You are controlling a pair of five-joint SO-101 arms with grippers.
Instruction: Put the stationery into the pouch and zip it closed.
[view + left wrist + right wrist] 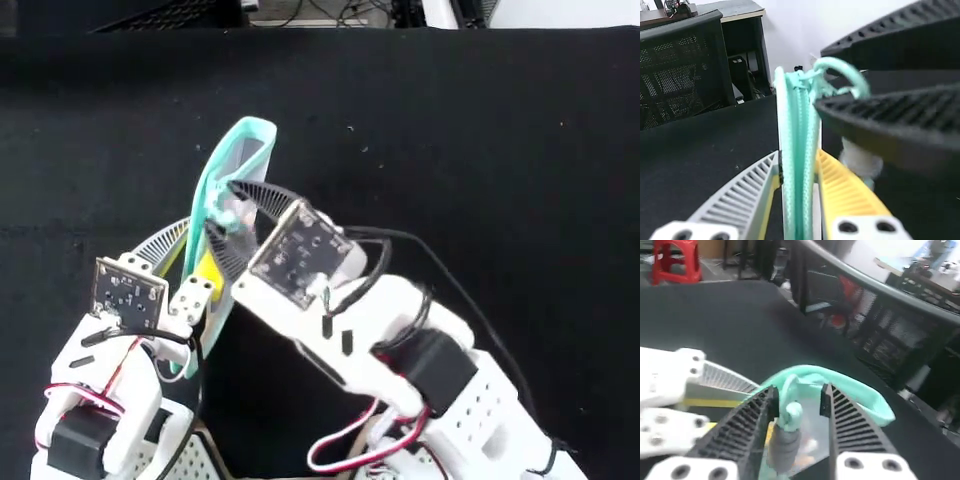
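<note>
Mint-green mesh pouch with a clear plastic panel [240, 160] stands on edge, lifted above the black cloth-covered bench [480, 150], between the two arms left of centre in the high view. The left pincer [797, 160], one finger grey and the other yellow, is clamped on the pouch's lower edge, with the mesh pressed flat between them. The right pincer [798, 390], with black ribbed fingers, sits at the pouch's upper part. Its jaws are narrowly apart, with the mint zip pull [790, 412] between them, touching one finger. Something orange shows through the clear panel, too blurred to name.

Dark cloth covers the bench out to its far edge, where cables lie behind it. Past the bench, the left wrist view shows a black mesh panel [680, 65] and a white wall [815, 30]. The right wrist view shows a red plastic stool [672, 262] on the floor.
</note>
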